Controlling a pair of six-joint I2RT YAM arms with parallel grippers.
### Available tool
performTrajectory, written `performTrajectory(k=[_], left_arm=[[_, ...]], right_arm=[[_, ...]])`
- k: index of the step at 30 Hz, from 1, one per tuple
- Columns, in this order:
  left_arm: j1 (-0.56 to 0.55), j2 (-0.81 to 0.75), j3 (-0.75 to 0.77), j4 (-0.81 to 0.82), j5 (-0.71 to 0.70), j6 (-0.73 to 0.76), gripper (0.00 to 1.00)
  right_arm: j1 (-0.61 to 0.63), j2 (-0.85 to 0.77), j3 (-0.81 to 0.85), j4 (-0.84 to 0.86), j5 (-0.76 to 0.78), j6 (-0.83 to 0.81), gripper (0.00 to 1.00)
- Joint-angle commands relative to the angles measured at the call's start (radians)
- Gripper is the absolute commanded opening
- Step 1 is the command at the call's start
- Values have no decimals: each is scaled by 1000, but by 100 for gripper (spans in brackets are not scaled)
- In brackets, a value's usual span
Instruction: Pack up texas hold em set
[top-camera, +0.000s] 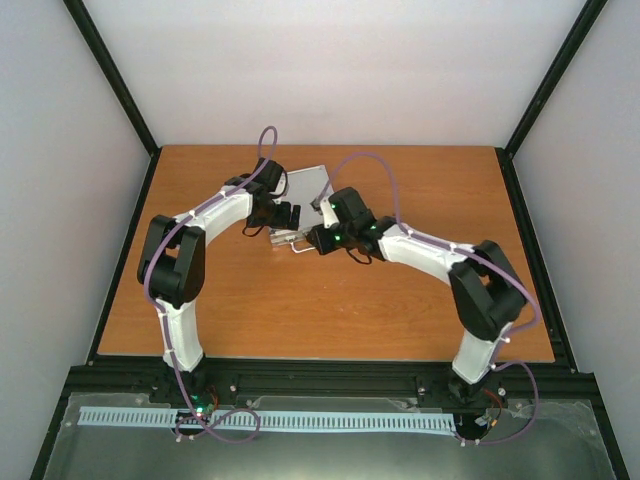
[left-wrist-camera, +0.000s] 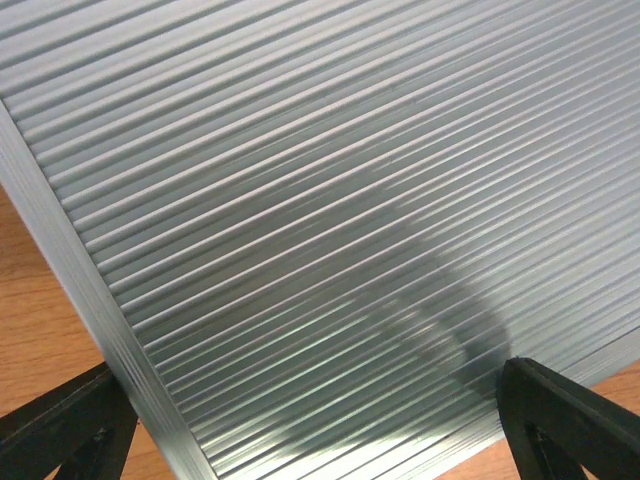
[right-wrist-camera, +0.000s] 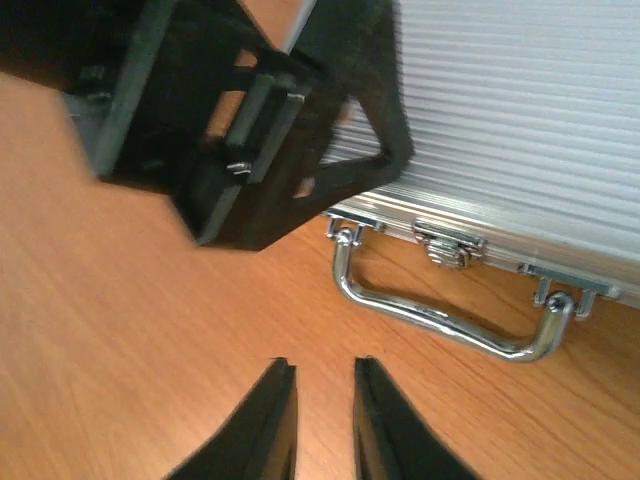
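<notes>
Aluminium case (top-camera: 305, 182): we are seeing it lying shut on the wooden bench (top-camera: 400, 310), between the two arms.
Left claw (left-wrist-camera: 320, 430): we are watching it hanging close over the ribbed lid (left-wrist-camera: 320, 200), fingers spread wide.
Right claw (right-wrist-camera: 325, 420): we are finding it barely parted, pinching nothing, low over the bench near the chrome handle (right-wrist-camera: 440, 322).

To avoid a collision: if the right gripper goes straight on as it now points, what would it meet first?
Probably the left gripper, directly ahead above the table; the handle of the case lies slightly right of that line. Depth is unclear.
</notes>
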Motion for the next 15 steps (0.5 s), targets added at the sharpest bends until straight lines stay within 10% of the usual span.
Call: performTrajectory(k=[1, 5, 15], left_arm=[[-12, 37, -23, -99, -14, 34, 100], [-12, 24, 0, -111, -22, 33, 100], [-12, -54, 251, -239, -92, 51, 100]], right_arm=[[3, -132, -34, -121, 30, -35, 34], [0, -232, -68, -207, 164, 3, 98], [-37, -438, -127, -417, 324, 76, 100]])
